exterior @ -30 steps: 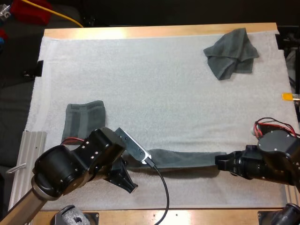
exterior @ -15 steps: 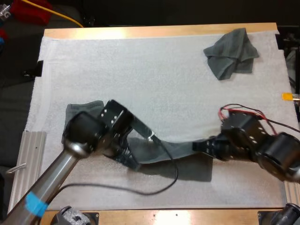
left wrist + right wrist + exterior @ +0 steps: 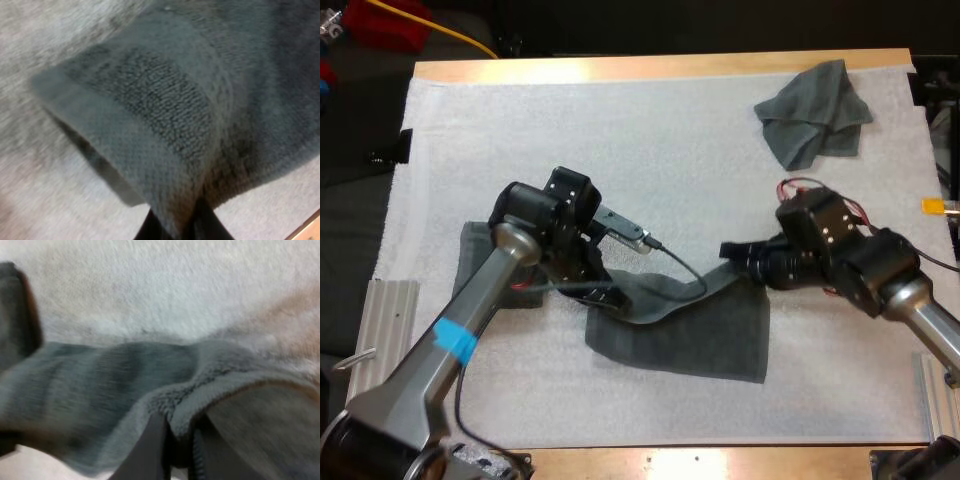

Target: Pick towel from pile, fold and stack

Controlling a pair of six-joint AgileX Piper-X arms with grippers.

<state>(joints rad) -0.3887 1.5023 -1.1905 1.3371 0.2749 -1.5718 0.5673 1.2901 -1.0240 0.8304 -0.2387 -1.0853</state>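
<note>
From here, the left gripper [image 3: 609,295] and right gripper [image 3: 727,249] each clamp a corner of one towel [image 3: 690,335], which sags onto the mat [image 3: 620,130] around five o'clock. A crumpled towel [image 3: 813,112] lies at one o'clock and a folded towel [image 3: 475,250] at nine.

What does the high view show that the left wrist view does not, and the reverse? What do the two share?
High view, beyond the wrist view: the crumpled towel at the mat's far right corner, the folded towel at the mat's left side, and the right gripper at the held towel's other end. Left wrist view, beyond the high view: the held towel's textured hem up close, pinched in the left gripper. Both: the held towel and the white mat.
</note>
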